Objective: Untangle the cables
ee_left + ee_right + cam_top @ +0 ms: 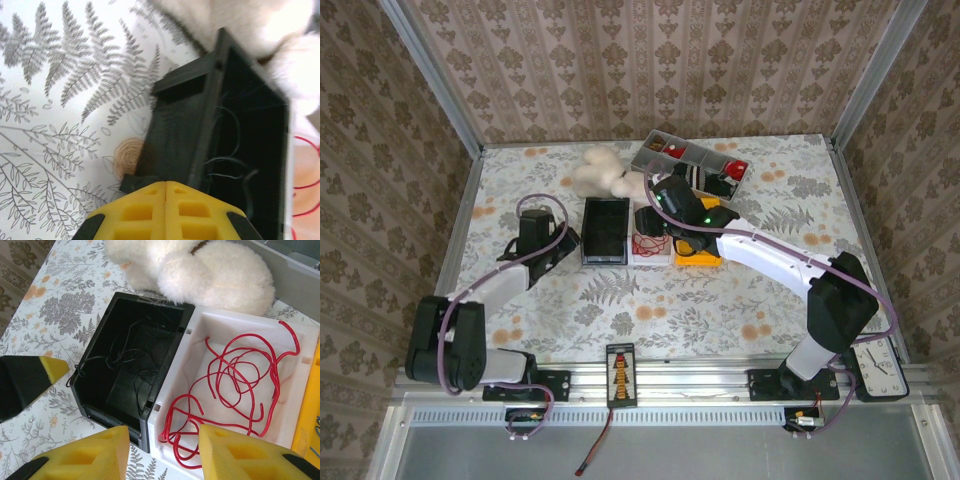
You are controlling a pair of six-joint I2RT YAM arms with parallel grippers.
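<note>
Finding the red cable (pixel 235 375) lying in loose loops inside the white bin (pixel 300 335), directly ahead of the right end effector (pixel 165 437). Hovering there with fingers partly open, holding nothing, probably for reaching in. Seeing the thin black cable (pixel 125 357) sitting in the black bin (pixel 107 315), ahead-left. Moving the left end effector (pixel 165 186) closed, empty, at that bin's near wall. Judging the separate bins as holding the strands apart.

My left arm (pixel 495 285) and right arm (pixel 770 255) are white and black, bolted on the silver rail (pixel 700 380). A purple-grey cable (pixel 542 203) loops along each. My fingers (pixel 85 457) are yellow blocks with square dents — a green light (pixel 706 218) glows far from the rail.
</note>
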